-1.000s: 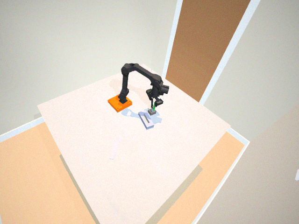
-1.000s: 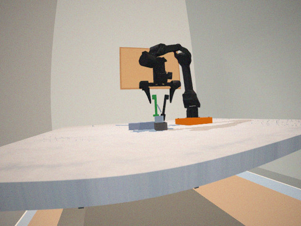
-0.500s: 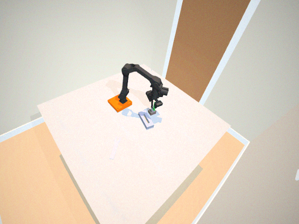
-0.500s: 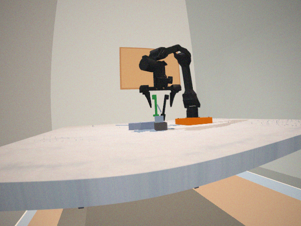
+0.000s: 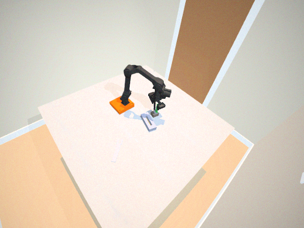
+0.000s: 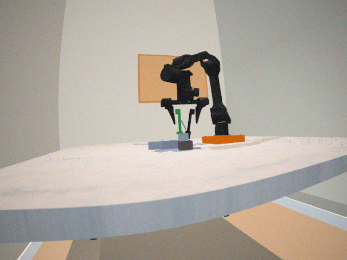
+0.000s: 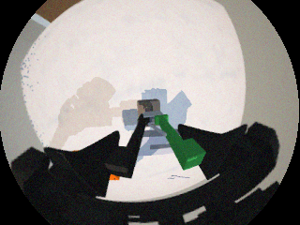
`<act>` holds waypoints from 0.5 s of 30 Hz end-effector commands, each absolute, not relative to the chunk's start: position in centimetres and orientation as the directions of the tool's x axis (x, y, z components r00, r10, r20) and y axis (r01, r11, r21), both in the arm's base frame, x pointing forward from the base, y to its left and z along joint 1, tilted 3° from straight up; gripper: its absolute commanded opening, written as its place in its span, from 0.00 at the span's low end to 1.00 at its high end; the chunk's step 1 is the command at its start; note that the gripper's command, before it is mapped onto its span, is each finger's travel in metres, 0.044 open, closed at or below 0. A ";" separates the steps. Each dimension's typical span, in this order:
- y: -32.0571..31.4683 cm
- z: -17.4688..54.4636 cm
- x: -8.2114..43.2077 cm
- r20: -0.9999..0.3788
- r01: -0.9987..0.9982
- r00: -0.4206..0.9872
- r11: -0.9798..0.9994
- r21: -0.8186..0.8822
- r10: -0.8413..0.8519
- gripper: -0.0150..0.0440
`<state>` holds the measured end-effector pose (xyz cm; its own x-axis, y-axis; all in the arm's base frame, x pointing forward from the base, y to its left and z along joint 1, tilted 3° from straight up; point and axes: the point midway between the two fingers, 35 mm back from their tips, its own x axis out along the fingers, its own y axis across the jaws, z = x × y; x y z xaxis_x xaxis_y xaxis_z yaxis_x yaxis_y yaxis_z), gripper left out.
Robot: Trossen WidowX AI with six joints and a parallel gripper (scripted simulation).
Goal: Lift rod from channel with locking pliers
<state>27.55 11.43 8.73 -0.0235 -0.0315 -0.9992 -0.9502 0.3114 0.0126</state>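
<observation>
Working left to right in the exterior view: I am seeing the channel block (image 5: 152,128) (image 6: 162,144) lying flat on the table (image 5: 171,147) (image 6: 168,168) (image 7: 187,52), left of the holster (image 5: 155,114) (image 6: 185,145) (image 7: 142,104). From the top, the rod (image 5: 148,120) is showing as a thin yellow strip inside the slot. The locking pliers (image 5: 156,108) (image 6: 179,123) (image 7: 175,138) are standing head-down in the holster, green and black handles spreading upward. My gripper (image 5: 158,107) (image 6: 185,123) (image 7: 149,130) is straddling them, wide and holding nothing. I am judging this the grasping step: centring, then closing gently and evenly, avoiding early locking.
</observation>
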 end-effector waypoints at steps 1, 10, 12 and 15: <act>11.5 8.7 27.6 -0.999 -0.949 -0.025 0.314 0.015 -0.027 0.96; 11.5 8.7 27.6 -0.999 -0.949 -0.025 0.314 0.015 -0.027 0.94; 11.5 8.7 27.6 -0.999 -0.949 -0.025 0.314 0.015 -0.027 0.93; 11.5 8.7 27.6 -0.999 -0.949 -0.025 0.314 0.015 -0.027 0.93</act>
<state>27.55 11.43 8.73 -0.0236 -0.0315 -0.9992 -0.9502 0.3114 0.0126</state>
